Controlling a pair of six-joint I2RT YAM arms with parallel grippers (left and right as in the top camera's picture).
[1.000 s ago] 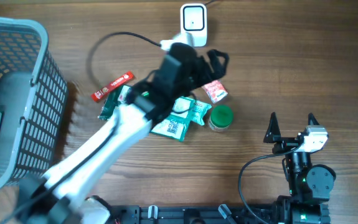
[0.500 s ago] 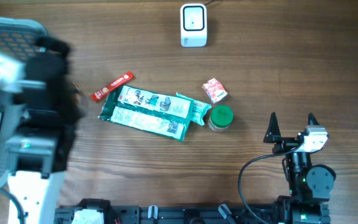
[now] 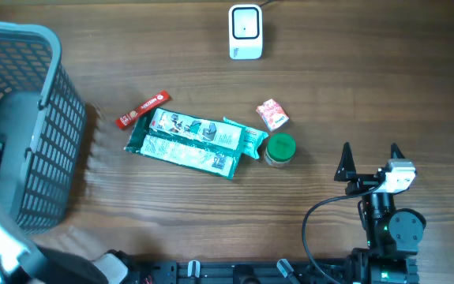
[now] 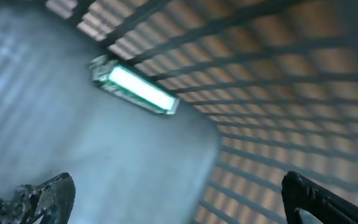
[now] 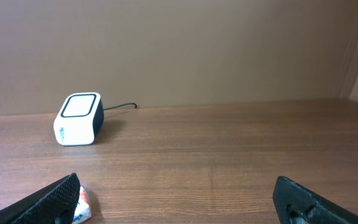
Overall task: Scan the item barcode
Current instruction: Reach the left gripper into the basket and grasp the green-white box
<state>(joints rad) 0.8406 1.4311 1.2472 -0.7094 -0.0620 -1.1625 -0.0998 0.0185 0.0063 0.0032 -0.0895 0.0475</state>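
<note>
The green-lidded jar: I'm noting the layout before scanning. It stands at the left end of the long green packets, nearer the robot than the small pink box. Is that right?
Not quite. The green-lidded jar stands at the right end of the long green packets, not the left, as the overhead view shows. It is nearer the robot than the small pink box, as you said.

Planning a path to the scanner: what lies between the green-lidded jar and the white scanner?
In the overhead view, a small red-and-white packet lies near the green-lidded jar; from there to the white scanner is bare table.
</note>
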